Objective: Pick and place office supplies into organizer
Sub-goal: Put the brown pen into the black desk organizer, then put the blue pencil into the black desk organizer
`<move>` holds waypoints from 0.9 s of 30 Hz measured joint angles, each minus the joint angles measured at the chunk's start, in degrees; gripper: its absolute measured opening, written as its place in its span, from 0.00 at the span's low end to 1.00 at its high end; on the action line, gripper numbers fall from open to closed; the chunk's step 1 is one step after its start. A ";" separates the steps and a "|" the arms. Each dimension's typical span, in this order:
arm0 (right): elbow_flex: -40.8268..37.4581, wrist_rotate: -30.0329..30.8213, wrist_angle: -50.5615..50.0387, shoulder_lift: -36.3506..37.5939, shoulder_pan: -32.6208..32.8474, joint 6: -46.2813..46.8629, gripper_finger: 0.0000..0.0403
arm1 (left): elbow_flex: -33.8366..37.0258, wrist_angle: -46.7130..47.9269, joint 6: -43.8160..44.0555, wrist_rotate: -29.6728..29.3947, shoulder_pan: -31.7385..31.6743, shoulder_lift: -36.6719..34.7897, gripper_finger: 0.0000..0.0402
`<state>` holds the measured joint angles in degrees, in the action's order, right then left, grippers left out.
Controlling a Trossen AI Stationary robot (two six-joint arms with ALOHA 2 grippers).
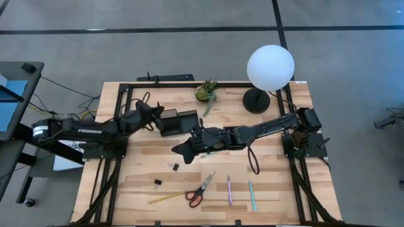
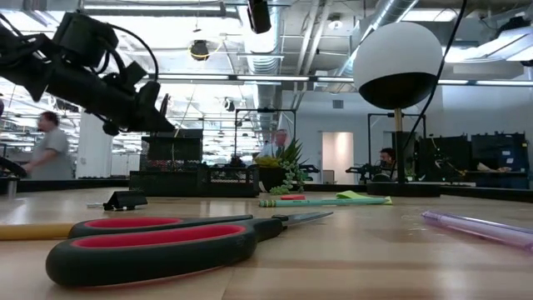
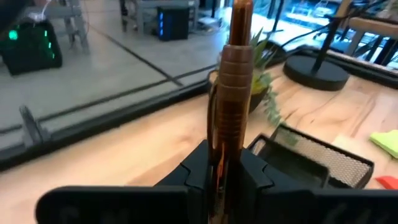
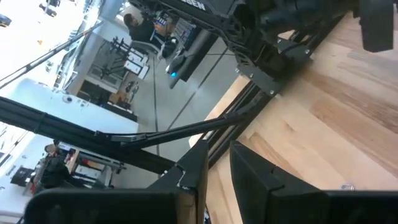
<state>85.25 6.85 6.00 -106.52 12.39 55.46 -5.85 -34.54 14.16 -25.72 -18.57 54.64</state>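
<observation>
My left gripper (image 1: 156, 118) (image 3: 225, 163) hovers at the left side of the black mesh organizer (image 1: 180, 121) (image 3: 311, 155), shut on a brown pen (image 3: 235, 93). My right gripper (image 1: 182, 150) (image 4: 217, 165) hangs over bare wood nearer the table's front, open by a narrow gap and empty. The red-handled scissors (image 1: 201, 189) (image 2: 158, 242), yellow pencil (image 1: 167, 197), purple pen (image 1: 229, 189), teal pen (image 1: 252, 195) and two black clips (image 1: 175, 166) (image 1: 157, 183) lie flat near the front edge. The lime-green sticky pad (image 3: 388, 143) and orange eraser (image 3: 388, 182) lie right of the organizer. My left gripper pinches the brown pen between its two fingers (image 3: 255, 174) at the ridged lower barrel (image 3: 227, 134). The pen stands upright across the fingers and sticks up well above them. It is lifted clear of the table.
A small potted plant (image 1: 207, 90) and the lamp's round black base (image 1: 255, 99) under its white globe (image 1: 270, 67) stand at the far edge. The right arm (image 1: 265, 129) stretches across the table's middle above the sticky pad. Black frame rails (image 1: 113, 145) line both sides.
</observation>
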 joint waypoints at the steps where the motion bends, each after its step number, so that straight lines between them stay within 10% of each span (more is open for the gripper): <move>1: 0.00 0.00 0.00 -0.02 0.07 0.00 0.15 | 0.00 0.02 1.29 -0.11 0.00 0.81 0.08; 27: -0.09 -2.90 -0.89 1.05 0.71 -3.03 0.15 | -8.88 -2.34 4.54 4.77 0.04 -1.56 0.34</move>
<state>85.17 3.96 5.11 -105.47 13.10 52.43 -14.73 -36.88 18.70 -20.95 -18.52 53.08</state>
